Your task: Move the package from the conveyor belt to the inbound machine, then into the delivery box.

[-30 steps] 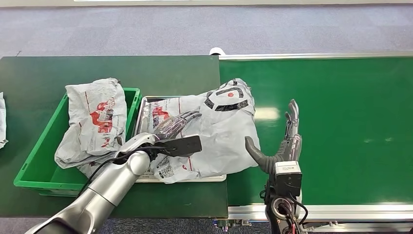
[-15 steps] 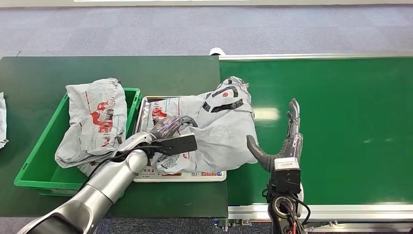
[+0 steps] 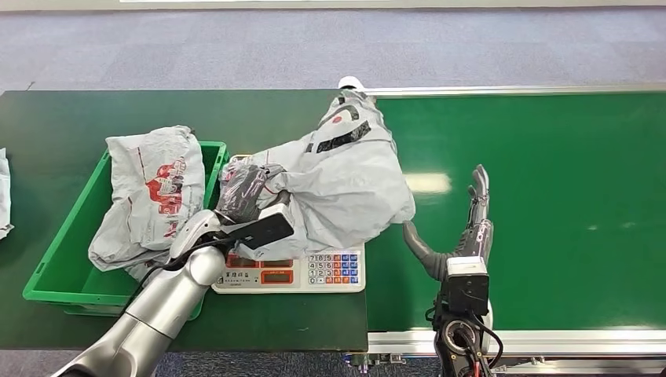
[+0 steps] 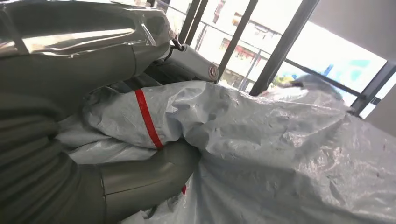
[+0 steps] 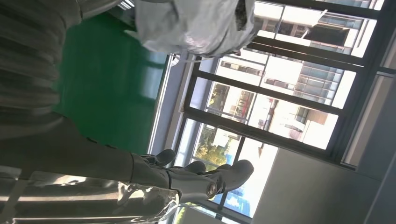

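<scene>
Head view: the grey courier package (image 3: 345,184) is being gripped by the left hand (image 3: 243,192) and held raised above the weighing scale (image 3: 314,271), beside the green delivery crate (image 3: 59,251). The right hand (image 3: 463,228) is being held over the conveyor belt (image 3: 550,196), fingers spread, nothing grasped.

Left wrist view: the package (image 4: 280,154) is being clasped between thumb and fingers (image 4: 149,170).

Right wrist view: the fingers (image 5: 205,179) are being held extended; the package (image 5: 196,23) is hanging well apart.

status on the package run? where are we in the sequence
Done: the package is off the conveyor belt and has reached the scale. In hand: the left hand grips its edge and holds it raised, the keypad uncovered below; the right hand is open over the belt, holding nothing. Left: drop it into the green box, which already holds another bag.
</scene>
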